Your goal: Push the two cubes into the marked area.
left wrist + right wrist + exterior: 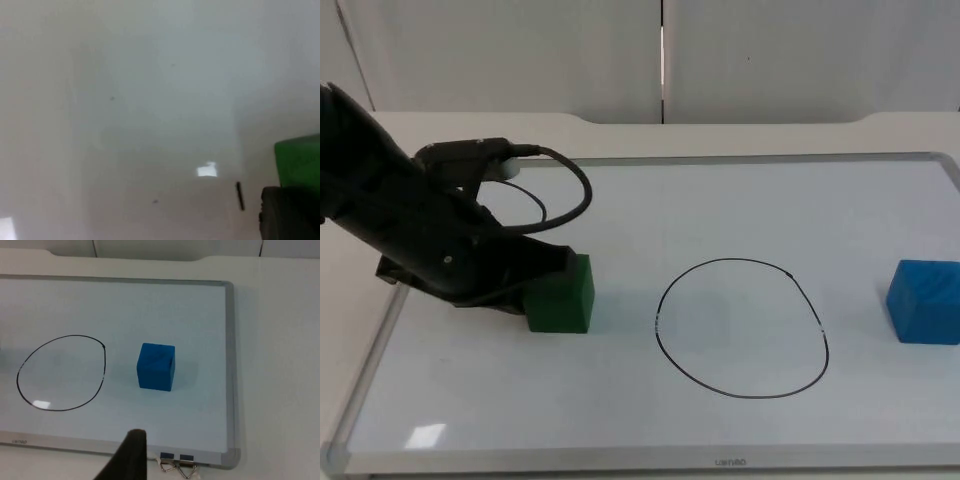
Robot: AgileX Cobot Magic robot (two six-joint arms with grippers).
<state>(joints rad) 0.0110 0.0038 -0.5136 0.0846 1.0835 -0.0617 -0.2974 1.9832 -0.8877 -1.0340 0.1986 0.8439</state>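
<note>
A green cube (563, 295) stands on the whiteboard, left of a black hand-drawn oval (742, 328). My left gripper (538, 280) lies low on the board and presses against the cube's left side. The left wrist view shows the green cube (300, 159) close beside the gripper's black tip. A blue cube (926, 301) stands near the board's right edge, right of the oval. In the right wrist view the blue cube (156, 366) stands beside the oval (61, 372), and my right gripper (131, 452) waits back from it, off the board.
The whiteboard's grey frame (650, 461) rims the working surface, with white table beyond it. Two binder clips (177, 467) sit at the frame's corner near the right gripper. The grey partition wall (770, 50) closes off the back.
</note>
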